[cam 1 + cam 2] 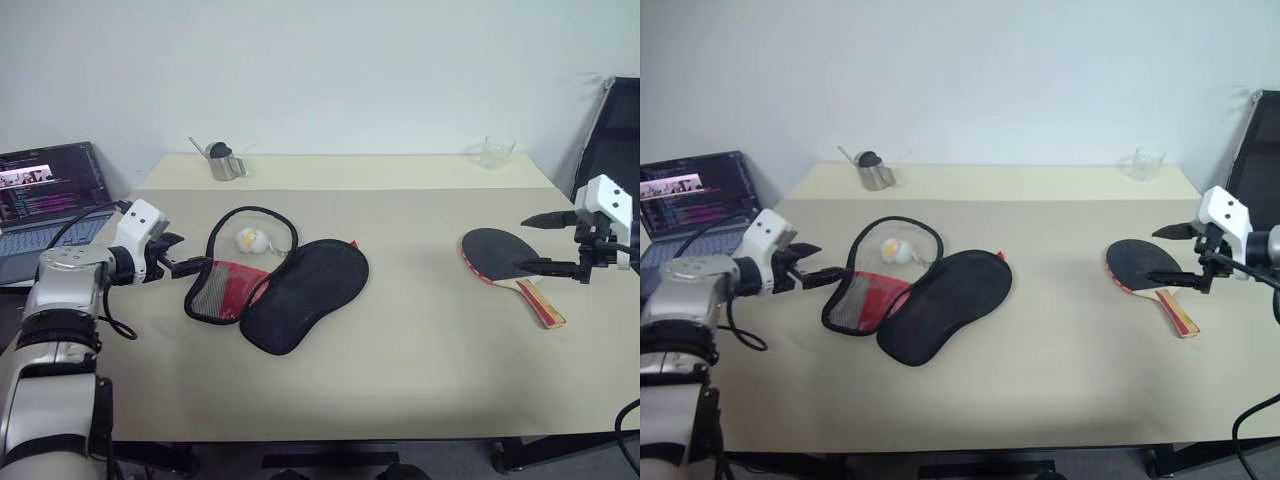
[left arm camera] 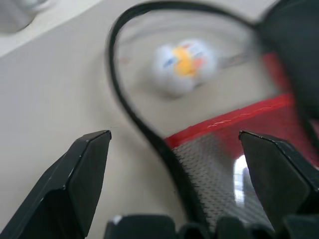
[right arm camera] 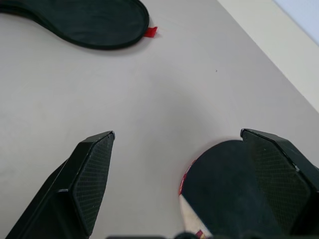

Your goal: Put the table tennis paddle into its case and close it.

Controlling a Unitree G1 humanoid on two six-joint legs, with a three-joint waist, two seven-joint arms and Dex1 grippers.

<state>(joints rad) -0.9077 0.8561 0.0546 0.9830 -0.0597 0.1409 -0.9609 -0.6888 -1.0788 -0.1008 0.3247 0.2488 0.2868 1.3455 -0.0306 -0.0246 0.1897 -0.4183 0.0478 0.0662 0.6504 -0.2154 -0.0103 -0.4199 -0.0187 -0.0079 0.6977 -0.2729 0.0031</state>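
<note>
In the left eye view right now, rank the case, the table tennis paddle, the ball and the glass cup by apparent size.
1. The case, open on the table.
2. The table tennis paddle.
3. The glass cup, though it stands farther back, so its rank is unsure.
4. The ball.

No words or numbers can be read. The laptop (image 1: pixel 50 205) by the desk's (image 1: pixel 400 350) left edge shows tiny lines, too small. The ball's (image 2: pixel 185 64) marks are blurry.

L arm (image 1: pixel 60 300) showing silver ribbed shell w/ black bands, black cable looping at wrist. Both wrists wearing white blocks (camera housings, prob.); fingers (image 3: pixel 87 179) black, dimpled pads.
</note>
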